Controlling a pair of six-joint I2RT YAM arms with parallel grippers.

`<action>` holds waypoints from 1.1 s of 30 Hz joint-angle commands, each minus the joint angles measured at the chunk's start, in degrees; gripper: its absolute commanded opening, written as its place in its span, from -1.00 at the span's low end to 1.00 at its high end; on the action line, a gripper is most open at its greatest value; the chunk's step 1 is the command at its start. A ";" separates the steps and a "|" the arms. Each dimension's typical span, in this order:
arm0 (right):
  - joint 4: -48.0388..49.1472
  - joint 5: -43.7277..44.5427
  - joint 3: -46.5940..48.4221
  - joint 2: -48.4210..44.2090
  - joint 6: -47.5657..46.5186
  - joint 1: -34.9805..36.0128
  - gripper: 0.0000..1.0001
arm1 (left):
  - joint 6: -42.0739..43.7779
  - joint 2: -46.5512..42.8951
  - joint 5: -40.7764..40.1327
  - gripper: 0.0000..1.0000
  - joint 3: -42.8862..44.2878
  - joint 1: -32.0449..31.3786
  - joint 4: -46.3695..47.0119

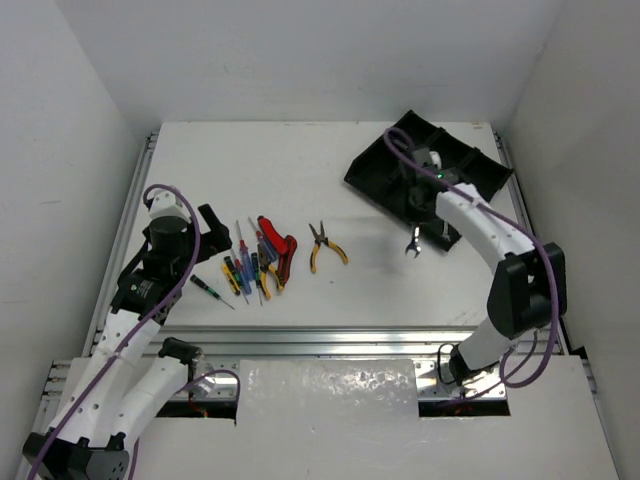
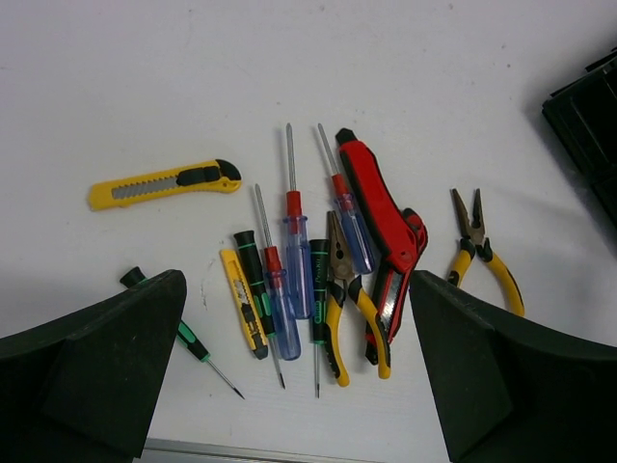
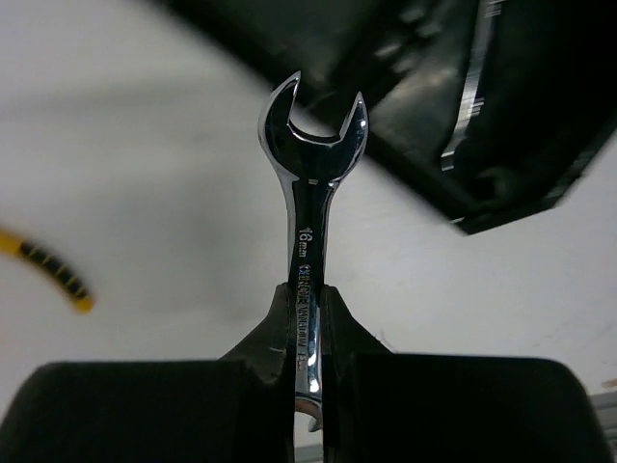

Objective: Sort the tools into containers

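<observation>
The right gripper (image 3: pixel 307 323) is clamped tight on a silver wrench (image 3: pixel 310 183), pinching the shank low down by its narrow edges. Most of the tool and its open-jawed head stick out beyond the fingers. Seen from above, the wrench (image 1: pixel 412 245) hangs over bare table just off the near edge of the black tray (image 1: pixel 375 170), not yet above any compartment.

From where I stand, the job now is to carry it across the tray's wall and set it down inside. With so much steel overhanging a grip that close to one end, I'd move slowly so it doesn't pivot between the pads. I'd lift the head clear of the rim, lower it close to the compartment floor, and only then let go. A silvery strip (image 3: pixel 472 87) already shows inside the tray, too blurred to name, and if it is another wrench that would be the compartment to aim for.

The left gripper (image 2: pixel 297 318) is spread wide and holds nothing, hovering over the pile of screwdrivers and pliers (image 2: pixel 318 280) well to the left of the tray.

The wrench shank reads "16mm"; the finer stamping below it is too small to make out
</observation>
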 commanded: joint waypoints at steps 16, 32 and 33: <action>-0.70 -8.26 20.21 19.81 -8.23 -22.91 -0.86 | 1.07 1.06 2.50 0.99 0.66 -0.75 2.65; 0.34 -11.95 15.24 9.82 -8.13 -18.10 0.11 | 1.68 1.50 4.35 1.00 0.66 -0.67 3.18; 2.44 -13.97 13.90 8.58 -9.70 -15.91 0.13 | 1.68 1.50 4.17 1.00 0.66 -0.67 3.09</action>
